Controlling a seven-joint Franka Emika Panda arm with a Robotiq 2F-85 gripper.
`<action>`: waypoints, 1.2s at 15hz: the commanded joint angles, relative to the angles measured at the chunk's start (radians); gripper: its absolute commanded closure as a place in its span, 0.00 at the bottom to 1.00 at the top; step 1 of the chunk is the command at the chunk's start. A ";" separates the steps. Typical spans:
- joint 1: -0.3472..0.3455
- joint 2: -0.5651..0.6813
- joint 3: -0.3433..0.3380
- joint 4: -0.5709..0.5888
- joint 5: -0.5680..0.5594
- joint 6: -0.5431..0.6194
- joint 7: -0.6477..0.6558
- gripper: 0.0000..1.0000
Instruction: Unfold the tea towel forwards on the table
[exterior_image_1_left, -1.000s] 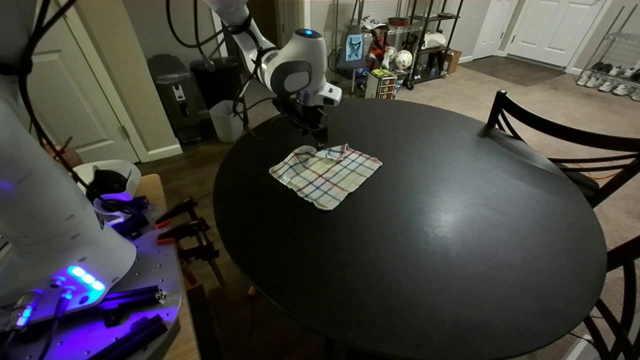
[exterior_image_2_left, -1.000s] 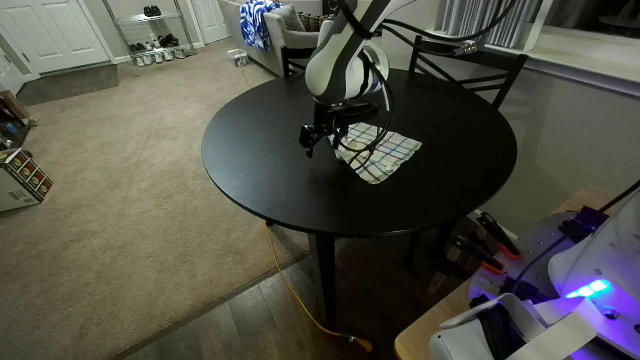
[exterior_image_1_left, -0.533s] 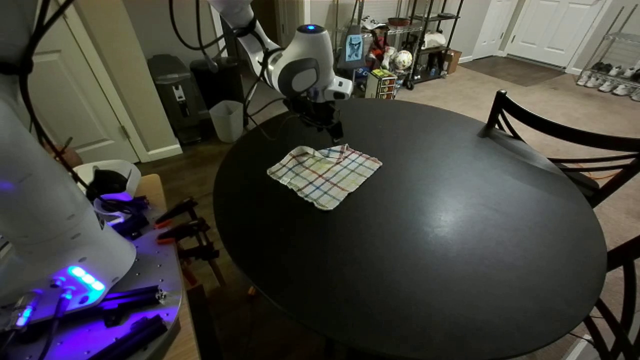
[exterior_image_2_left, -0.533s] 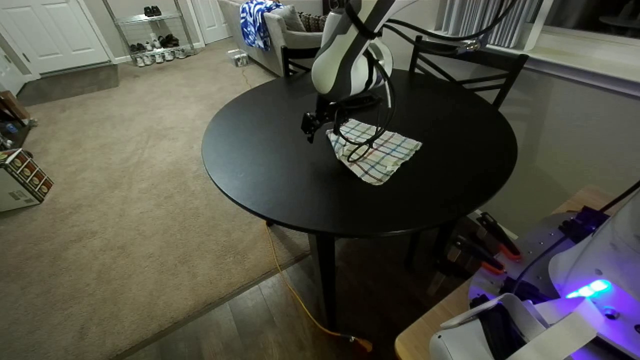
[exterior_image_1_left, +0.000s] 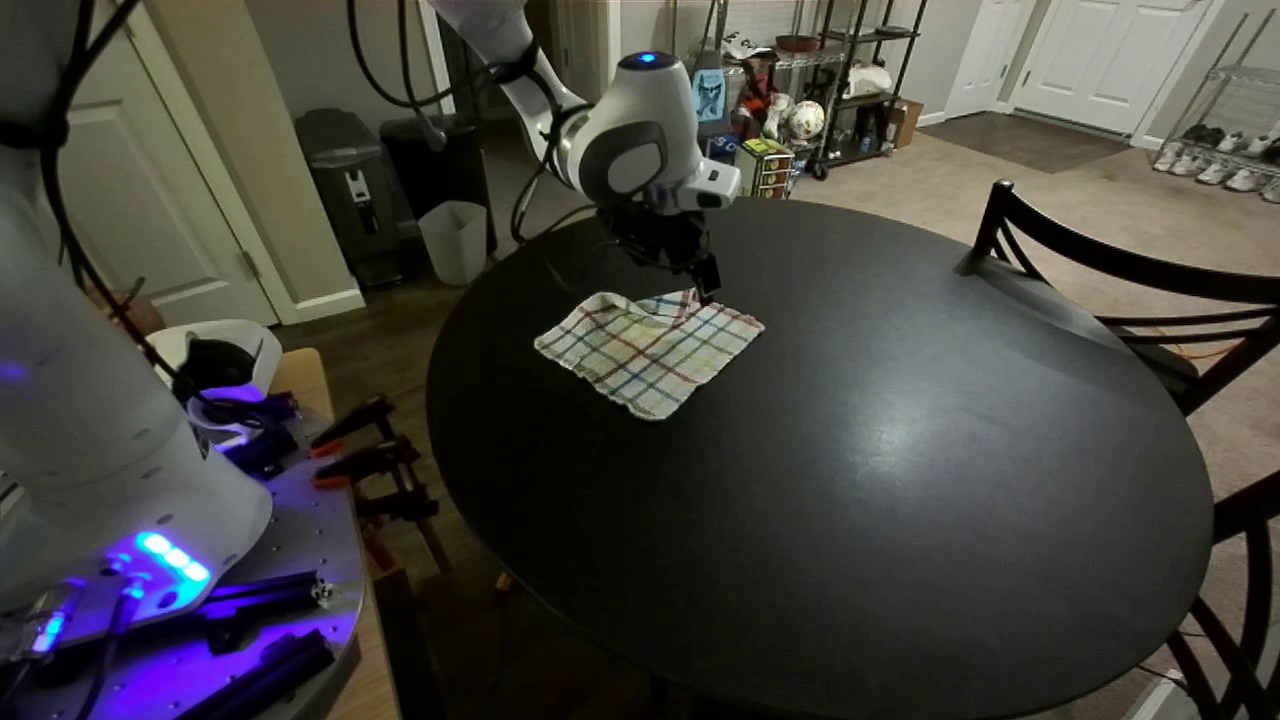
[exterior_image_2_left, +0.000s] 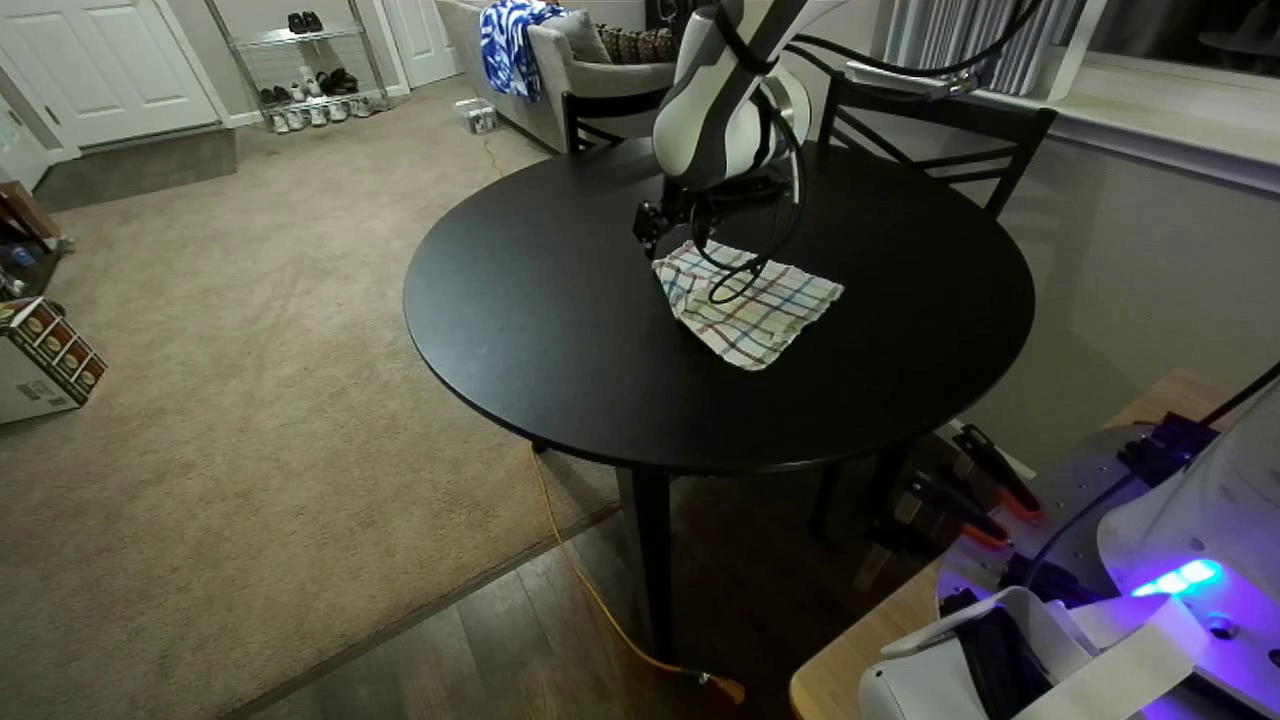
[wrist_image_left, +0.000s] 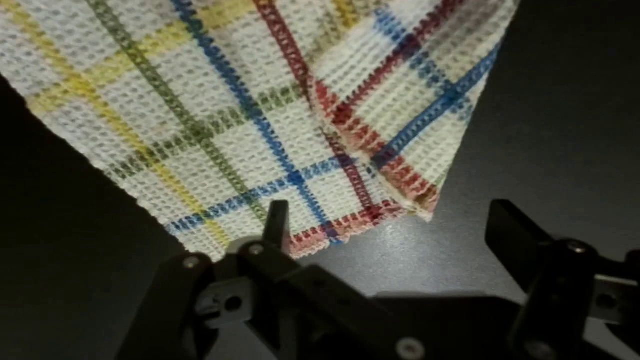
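- Robotiq gripper (wrist_image_left: 389, 214): at the folded side of the plaid tea towel (wrist_image_left: 225, 125), jaws parted, grasping nothing; whether it touches the cloth I cannot tell.
- Folded flap (wrist_image_left: 420, 95): doubled back on top of the towel. A bite through both layers would likely drag the whole cloth; too shallow a bite could let it slip.
- Round black table (exterior_image_1_left: 850, 520): under and around the towel; pressing too low could jam the jaws against it.

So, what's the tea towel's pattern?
The tea towel is checked: red, blue, green and yellow lines on white, clearest in the wrist view.
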 joint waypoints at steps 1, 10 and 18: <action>-0.020 0.012 0.007 0.012 -0.008 -0.025 0.042 0.00; -0.039 -0.028 0.035 -0.003 -0.003 -0.188 0.046 0.00; -0.054 -0.023 0.066 0.003 0.008 -0.221 0.035 0.45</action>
